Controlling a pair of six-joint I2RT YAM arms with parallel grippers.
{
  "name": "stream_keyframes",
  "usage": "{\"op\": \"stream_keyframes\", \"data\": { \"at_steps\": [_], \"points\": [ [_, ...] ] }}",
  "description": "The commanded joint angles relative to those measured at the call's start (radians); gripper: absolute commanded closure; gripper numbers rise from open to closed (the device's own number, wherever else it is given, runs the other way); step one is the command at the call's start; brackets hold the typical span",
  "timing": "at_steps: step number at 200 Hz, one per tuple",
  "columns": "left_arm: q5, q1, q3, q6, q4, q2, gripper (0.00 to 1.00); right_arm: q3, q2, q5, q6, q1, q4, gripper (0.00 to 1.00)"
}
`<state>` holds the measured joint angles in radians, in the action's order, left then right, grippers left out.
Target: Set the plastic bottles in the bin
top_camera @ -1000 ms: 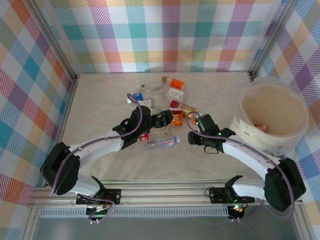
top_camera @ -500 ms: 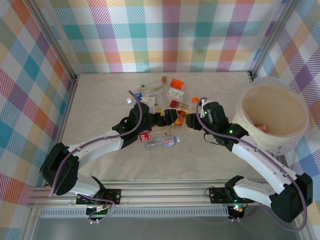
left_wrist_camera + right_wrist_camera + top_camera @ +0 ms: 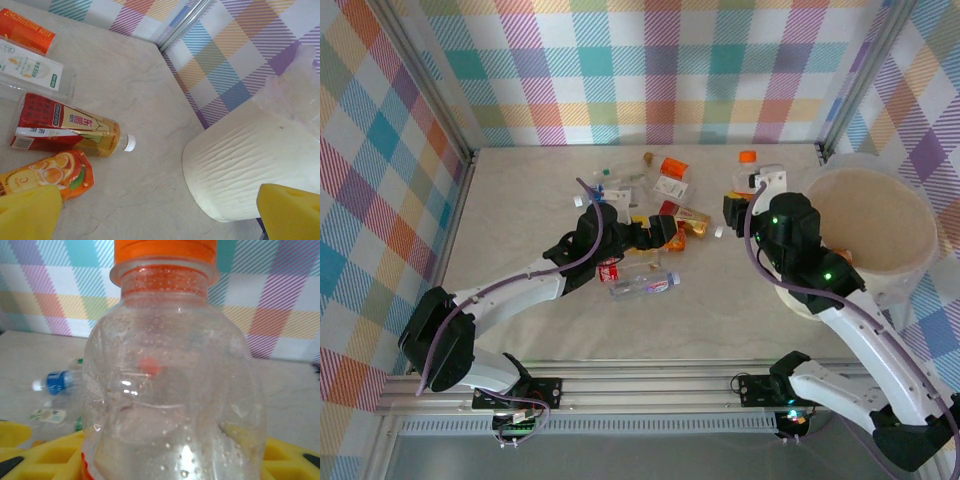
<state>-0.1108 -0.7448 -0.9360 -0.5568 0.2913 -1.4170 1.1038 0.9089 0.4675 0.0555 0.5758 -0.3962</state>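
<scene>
The right gripper (image 3: 752, 188) is clamped on the orange-cap bottle (image 3: 757, 172), a clear one. It holds the bottle just left of the bin (image 3: 880, 215), outside the rim, with the cap toward the far wall. In the right wrist view the yellow fingers (image 3: 45, 457) press the lower part of this bottle from both sides, and small drops sit on its inner wall. The bin stands at the right side of the table (image 3: 520, 200). The left gripper (image 3: 665, 232) is at the right edge of the group of bottles (image 3: 650, 190), with its jaws wide apart and nothing between them. In the left wrist view its yellow fingertips (image 3: 27, 212) are in the two lower corners, with bare table between them. Before them the red-label bottle (image 3: 65, 130) lies on its side, its white cap pointing toward the bin. The orange pack (image 3: 50, 175) lies touching it on the near side. Further right in that view is the ribbed white wall of the bin, with the thin liner (image 3: 300, 95) folded over the rim. The other bottles lie loosely in the middle of the table, well apart from the bin. The blue-label bottle (image 3: 645, 285) lies on its side, a little nearer to the arms than the rest.
</scene>
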Motion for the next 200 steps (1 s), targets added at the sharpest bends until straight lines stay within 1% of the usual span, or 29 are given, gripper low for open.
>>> {"op": "stream_keyframes", "data": {
  "at_steps": [1, 22, 36, 64, 94, 112, 133, 147, 150, 160, 171, 186, 200],
  "points": [
    [0.019, -0.004, -0.043, -0.006, 0.019, -0.017, 0.00, 0.037, -0.024, 0.134, -0.145, -0.022, 0.041, 0.63],
    [0.023, -0.005, -0.053, -0.013, 0.013, -0.029, 0.00, 0.057, -0.036, 0.163, -0.210, -0.074, 0.041, 0.64],
    [0.028, -0.005, -0.060, -0.019, 0.006, -0.036, 0.00, 0.095, -0.031, 0.168, -0.222, -0.127, -0.006, 0.64],
    [0.035, -0.005, -0.061, -0.041, 0.011, -0.050, 0.00, 0.145, -0.034, 0.165, -0.218, -0.256, -0.102, 0.64],
    [0.033, -0.005, -0.066, -0.067, 0.021, -0.070, 0.00, 0.121, -0.037, 0.165, -0.215, -0.370, -0.118, 0.64],
    [0.029, -0.004, -0.074, -0.075, 0.020, -0.079, 0.00, 0.117, -0.014, 0.161, -0.188, -0.465, -0.134, 0.64],
    [0.022, -0.004, -0.085, -0.088, 0.007, -0.088, 0.00, 0.090, 0.012, 0.144, -0.165, -0.568, -0.088, 0.64],
    [0.018, -0.004, -0.090, -0.095, -0.006, -0.089, 0.00, 0.095, 0.041, 0.148, -0.163, -0.632, -0.090, 0.64],
    [0.017, -0.005, -0.089, -0.097, -0.008, -0.089, 0.00, 0.098, 0.045, 0.148, -0.131, -0.645, -0.094, 0.64],
    [0.018, -0.005, -0.089, -0.101, -0.017, -0.088, 0.00, 0.105, 0.057, 0.147, -0.102, -0.689, -0.109, 0.64],
    [0.025, -0.004, -0.090, -0.106, -0.030, -0.090, 0.00, 0.088, 0.049, 0.147, -0.080, -0.724, -0.095, 0.62],
    [0.031, -0.004, -0.094, -0.116, -0.047, -0.096, 0.00, 0.023, 0.017, 0.151, -0.063, -0.765, -0.031, 0.62],
    [0.026, -0.005, -0.103, -0.128, -0.059, -0.105, 0.00, -0.013, -0.003, 0.156, -0.032, -0.823, -0.010, 0.62]
  ]
}}
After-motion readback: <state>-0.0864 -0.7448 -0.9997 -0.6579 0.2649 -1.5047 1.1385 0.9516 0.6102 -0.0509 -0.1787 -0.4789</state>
